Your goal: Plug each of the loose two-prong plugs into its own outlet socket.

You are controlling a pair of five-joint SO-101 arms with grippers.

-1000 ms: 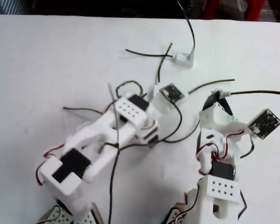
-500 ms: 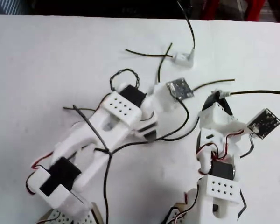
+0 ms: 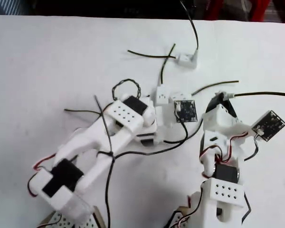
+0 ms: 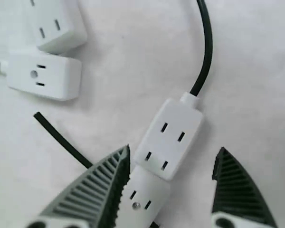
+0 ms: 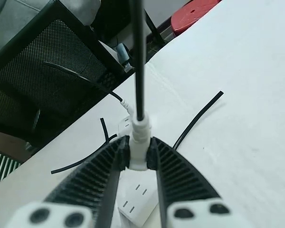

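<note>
Seating a plug looks like the step you have in hand. Your right gripper (image 5: pixel 138 141) is clamped on the neck of a white two-prong plug (image 5: pixel 138 159), and the plug's thin black cord (image 5: pixel 138 57) runs straight up out of the jaws. Just beyond the fingertips lies a white plastic socket block (image 5: pixel 137 202) with narrow slots on its face. The prongs are hidden behind the fingers, so I can't tell whether they have met the slots.

Your left gripper (image 4: pixel 174 151) stands wide and holds nothing. Its ribbed dark-grey fingers (image 4: pixel 104 185) sit either side of a white rectangular outlet block (image 4: pixel 170 140), which has two pairs of slots on top and a thick black cable (image 4: pixel 205 52) leaving its far end. A second white slotted piece (image 4: pixel 143 199) butts against that block's near end, deeper between the jaws. Two more white outlet pieces (image 4: pixel 43 76) lie well beyond one fingertip.

For the next move, you need the prongs square to one slot pair and a straight push. These light, smooth blocks will probably slide on the white table (image 4: pixel 256 71), so brace the one you push into.
</note>
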